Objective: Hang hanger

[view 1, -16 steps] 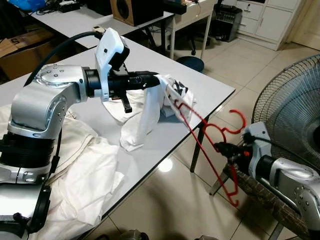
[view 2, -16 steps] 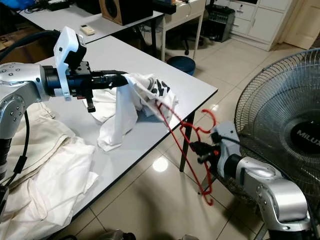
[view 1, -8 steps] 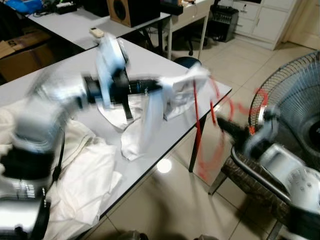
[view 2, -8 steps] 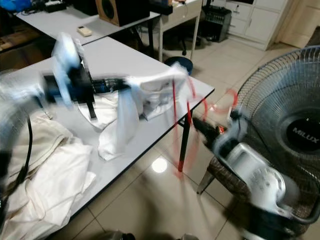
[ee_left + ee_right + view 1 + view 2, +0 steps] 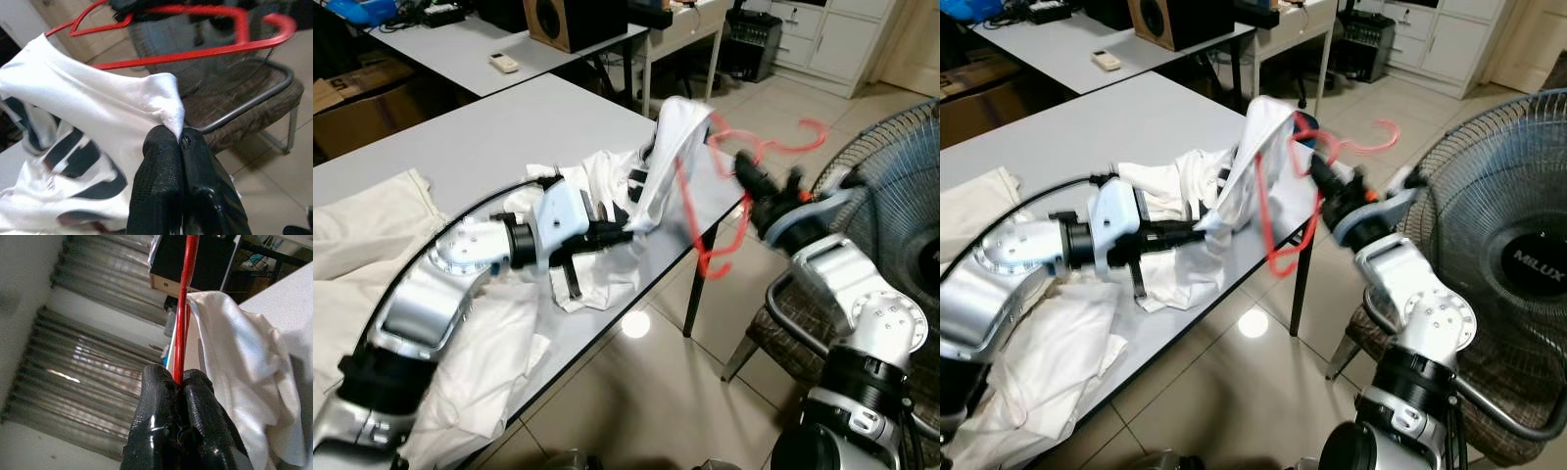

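Red hanger [image 5: 724,186] in right tool [image 5: 180,382].

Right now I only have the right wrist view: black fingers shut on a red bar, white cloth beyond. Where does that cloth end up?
Observer: The white shirt is draped over the red hanger, and its lower edge is pinched by the left gripper.
Operator: Is the shirt off the table?
Observer: Partly; its upper part is lifted above the grey table, near the corner.
Operator: What's behind the right gripper?
Observer: The right gripper has a standing fan behind it.
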